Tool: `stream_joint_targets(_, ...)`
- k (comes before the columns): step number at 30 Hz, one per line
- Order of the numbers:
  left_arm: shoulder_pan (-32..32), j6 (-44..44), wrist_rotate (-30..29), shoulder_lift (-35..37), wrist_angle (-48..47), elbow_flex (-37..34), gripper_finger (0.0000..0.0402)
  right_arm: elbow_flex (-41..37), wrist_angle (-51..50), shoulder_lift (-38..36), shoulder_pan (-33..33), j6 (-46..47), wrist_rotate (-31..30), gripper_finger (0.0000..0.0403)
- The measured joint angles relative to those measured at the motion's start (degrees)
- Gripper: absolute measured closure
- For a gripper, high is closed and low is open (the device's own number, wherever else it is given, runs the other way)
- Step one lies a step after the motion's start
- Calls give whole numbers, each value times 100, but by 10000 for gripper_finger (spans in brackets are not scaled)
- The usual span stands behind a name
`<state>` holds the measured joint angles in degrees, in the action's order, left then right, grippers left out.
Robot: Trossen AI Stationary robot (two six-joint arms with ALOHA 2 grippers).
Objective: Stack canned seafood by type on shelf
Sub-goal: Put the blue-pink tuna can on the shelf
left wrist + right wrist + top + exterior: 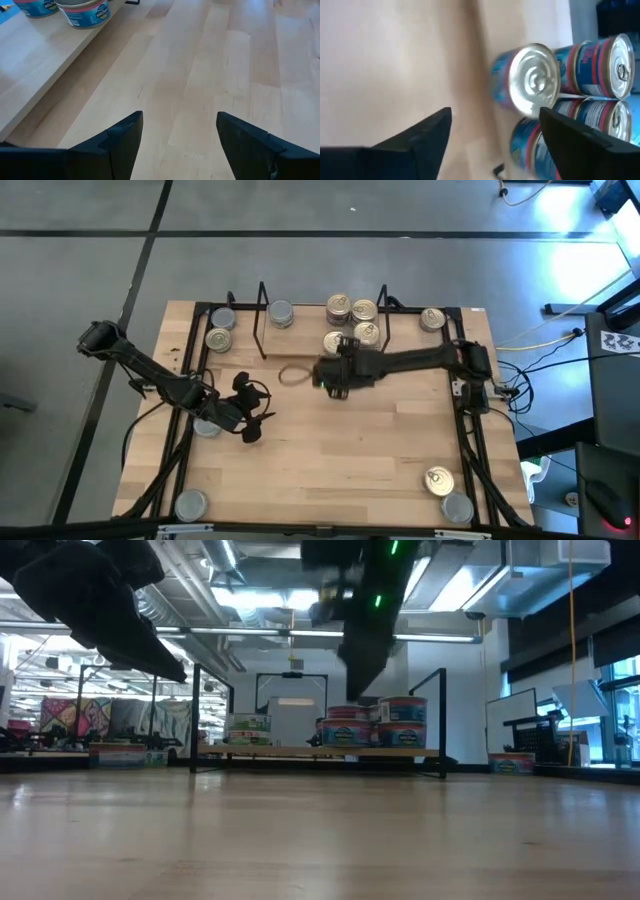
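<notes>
The light wood plank table [330, 450], edged by black rails, carries everything in the high view. At its far side stands the low black thin-wire shelf [262, 315] with upright end frames and a pale wood base. On that base, toward the right end, sits a cluster of short round tins with gold pull-tab lids [352, 320]; the low view shows them two high, with blue and pink labels [375, 722]. A silver-lidded tin [281, 313] stands apart toward the shelf's left end.

The dark right arm reaches from the table's right edge across to the shelf front, and its right gripper [335, 377] hangs above the bare table just before the gold-lidded cluster. In the right wrist view its fingers [420, 137] are spread wide with nothing between them, and the stacked tins lie just beyond.

The left gripper [250, 412] hovers over the table's left-centre, its fingers [120, 140] wide apart and empty above bare wood.

Loose tins lie scattered: two [221, 328] outside the shelf's left end, one gold-lidded [432, 319] at the far right, a pair [447, 493] at the near right corner, and a silver one [190, 503] at the near left.
</notes>
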<state>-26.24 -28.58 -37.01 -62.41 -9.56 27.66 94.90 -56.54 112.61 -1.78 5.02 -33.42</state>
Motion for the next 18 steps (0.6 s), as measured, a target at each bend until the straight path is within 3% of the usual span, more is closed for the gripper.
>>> stream_joint_targets(3, 0, -2, 0, 0, 5, 0, 149, 130, -429, -6, -575, 218, -186, 132)
stream_joint_targets(7, 0, 30, 0, 0, 134, 0, 149, -136, -54, -6, -931, 36, -491, 173)
stream_joint_targets(13, 0, 137, 2, 0, 302, 0, 149, -1065, 1504, -6, -402, -966, -350, 244)
stream_joint_targets(18, 0, 98, 2, 0, 299, 0, 149, -1580, 2227, -6, 249, -1232, -185, 296)
